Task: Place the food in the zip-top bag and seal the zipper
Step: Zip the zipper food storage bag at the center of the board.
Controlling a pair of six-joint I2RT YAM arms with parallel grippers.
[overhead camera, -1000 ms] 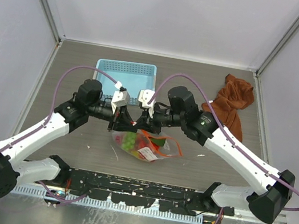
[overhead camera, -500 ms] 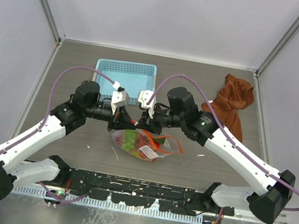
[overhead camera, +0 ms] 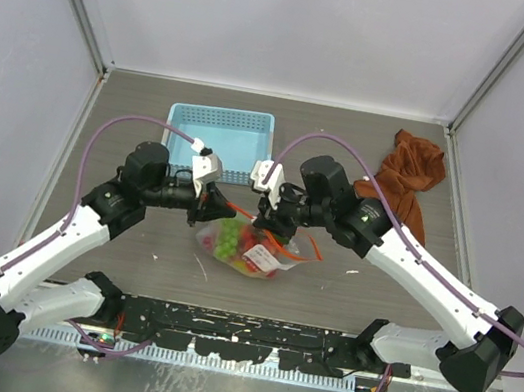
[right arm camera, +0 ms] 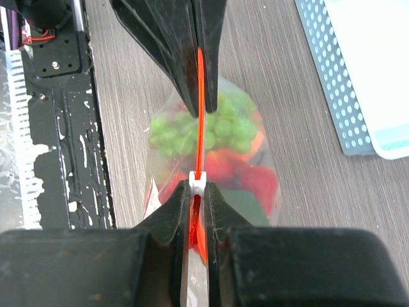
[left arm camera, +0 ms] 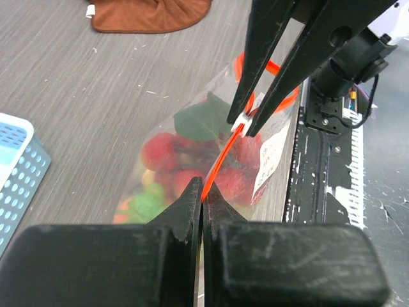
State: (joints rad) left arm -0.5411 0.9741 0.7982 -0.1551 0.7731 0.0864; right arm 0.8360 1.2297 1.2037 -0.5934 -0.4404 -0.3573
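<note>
The clear zip-top bag [overhead camera: 245, 247] hangs between my two grippers just above the table. It holds the food [overhead camera: 231, 245]: green grapes [right arm camera: 223, 125], red strawberries [left arm camera: 160, 150] and a green leaf [left arm camera: 201, 121]. My left gripper [left arm camera: 203, 192] is shut on one end of the red-orange zipper [right arm camera: 200, 109]. My right gripper [right arm camera: 199, 188] is shut on the zipper's small white slider [right arm camera: 199, 181], partway along the strip. In the top view the left gripper [overhead camera: 205, 213] is at the bag's left end and the right gripper [overhead camera: 270, 229] is over its middle. A white label [left arm camera: 271, 157] is on the bag's side.
The light-blue basket [overhead camera: 219, 138] stands behind the bag and shows no fruit. A rust-brown cloth [overhead camera: 410, 176] lies at the back right. A black rail [overhead camera: 238, 332] runs along the table's near edge, close below the bag.
My right gripper has slid to the right along the zipper with the white slider. The left gripper has shifted slightly left, and the strip between them is now longer and taut.
</note>
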